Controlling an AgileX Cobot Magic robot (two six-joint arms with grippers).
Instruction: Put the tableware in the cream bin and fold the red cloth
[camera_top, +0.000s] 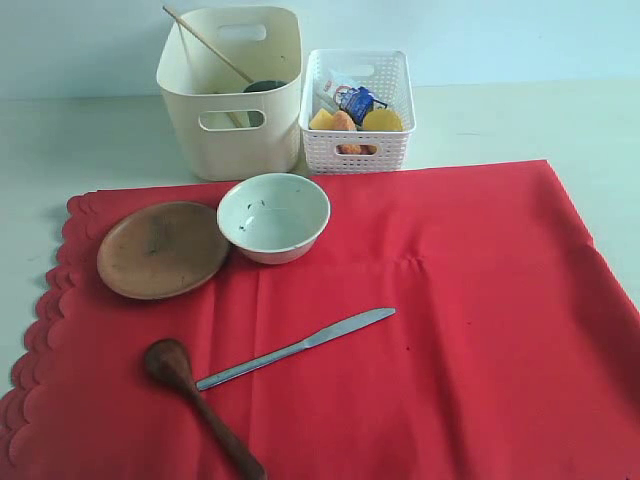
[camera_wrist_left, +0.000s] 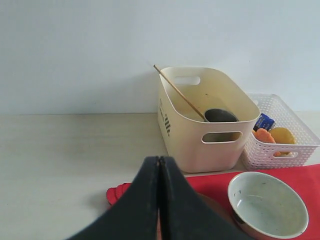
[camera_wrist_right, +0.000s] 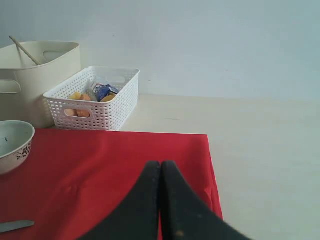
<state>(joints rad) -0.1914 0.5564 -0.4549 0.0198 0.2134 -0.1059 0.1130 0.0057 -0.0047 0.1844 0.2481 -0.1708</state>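
The red cloth (camera_top: 420, 330) lies spread flat over the table, its scalloped edge on the left. On it rest a brown round plate (camera_top: 162, 249), a white speckled bowl (camera_top: 273, 216), a metal knife (camera_top: 300, 347) and a dark wooden spoon (camera_top: 195, 400). The cream bin (camera_top: 228, 95) stands behind the cloth and holds a long wooden stick with a dark rounded thing at its lower end. Neither arm shows in the exterior view. My left gripper (camera_wrist_left: 159, 159) is shut and empty, hanging above the plate's side of the cloth. My right gripper (camera_wrist_right: 160, 164) is shut and empty over the cloth's far right part.
A white lattice basket (camera_top: 357, 108) with food and a blue-and-white carton stands right of the cream bin. Bare pale table (camera_top: 520, 120) lies behind and beside the cloth, with a plain wall at the back.
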